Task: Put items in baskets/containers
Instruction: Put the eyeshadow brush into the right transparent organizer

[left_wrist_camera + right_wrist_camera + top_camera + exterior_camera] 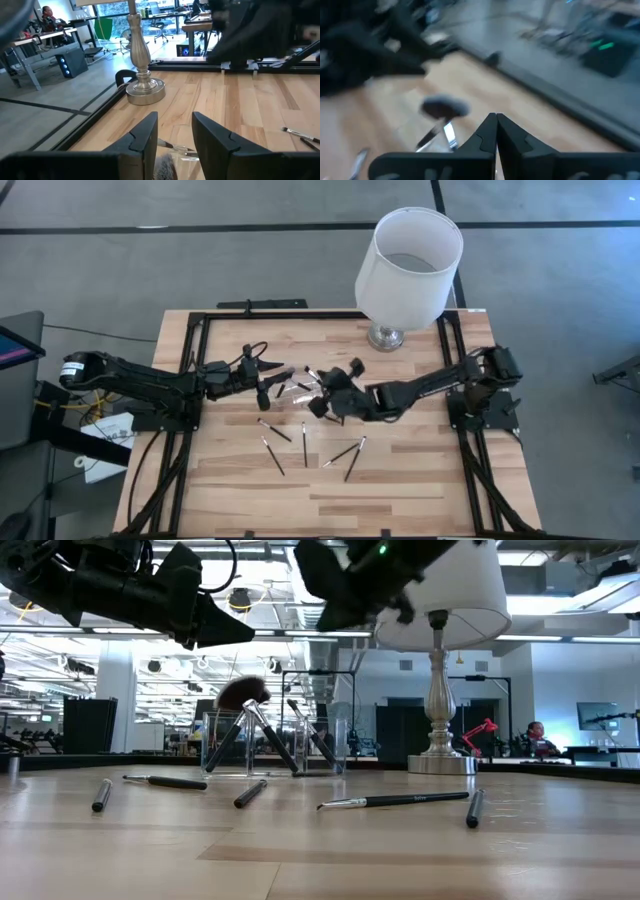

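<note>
A wooden table [400, 490] framed by dark rails is seen from above, with bare board along its near edge. The left arm is extended from the table's left side, and the left gripper [262, 370] is held above the board with its fingers [145, 137] spread and nothing between them; beyond them, in the left wrist view, open wood runs up to the lamp [141, 75] base and the far rail. Just right of that gripper, near the table's middle, the clear cup [272, 743] stands upright; several brushes lean inside it, among them the fluffy brush [243, 695], whose head rises above the rim. In front of the cup, five loose brushes [274, 430] lie flat and apart on the board, with free wood between them and the near edge. The right gripper [322, 388] is poised above the cup's right side, its fingers [495, 132] pressed together and empty. The right arm reaches back to the table's right rail. The lamp stands at the far edge, right of centre, well apart from the cup.
</note>
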